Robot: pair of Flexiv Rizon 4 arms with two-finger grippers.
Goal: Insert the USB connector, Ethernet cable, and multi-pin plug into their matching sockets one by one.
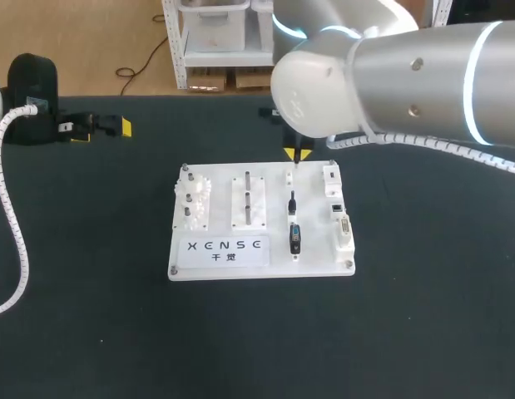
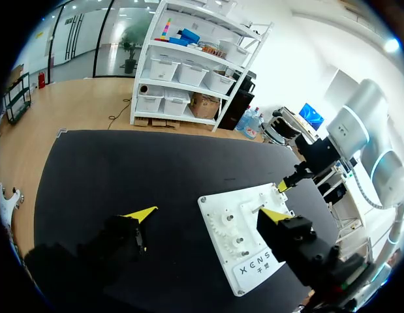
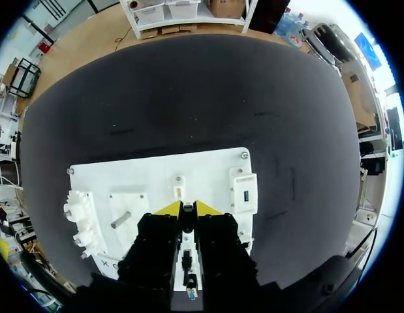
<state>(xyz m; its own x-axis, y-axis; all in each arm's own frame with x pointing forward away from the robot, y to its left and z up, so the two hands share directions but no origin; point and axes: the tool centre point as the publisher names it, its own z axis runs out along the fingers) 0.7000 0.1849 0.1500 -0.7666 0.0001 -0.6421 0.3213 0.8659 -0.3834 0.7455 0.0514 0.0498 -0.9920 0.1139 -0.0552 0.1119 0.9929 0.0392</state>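
I am holding my right claw [image 1: 296, 155], tips closed on what seems a small thing, over the white board's [image 1: 274, 204] upper edge at frame centre, in line with the USB connector [image 1: 295, 237] lying just below in its cradle; my left claw [image 2: 208, 214] is idling spread, at the head view's upper left.

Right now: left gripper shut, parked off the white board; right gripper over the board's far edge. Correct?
No: left gripper is open, tips wide apart, per the left wrist view. It is parked off the white board; right gripper is over its far edge.
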